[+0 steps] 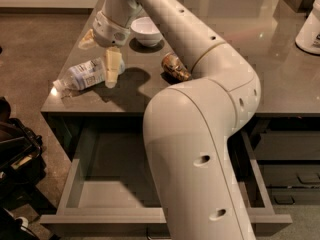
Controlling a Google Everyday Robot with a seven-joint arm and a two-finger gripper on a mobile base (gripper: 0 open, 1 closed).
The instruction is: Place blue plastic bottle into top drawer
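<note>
Jaws are standing wide apart, holding nothing; our cream two-finger gripper [100, 59] is hovering at upper left over the small clear blue-labelled plastic bottle [82, 77], which is lying on the grey countertop [280, 74]. We are judging it light, slick and crushable, so best gripped gently at mid-label.

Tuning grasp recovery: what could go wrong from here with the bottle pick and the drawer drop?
1. The blue plastic bottle lies on its side near the front-left corner of the counter. The gripper, open over it, might nudge it so it rolls off the edge.
2. The arm hides much of the open top drawer, so the drop spot may be hard to see.
</note>
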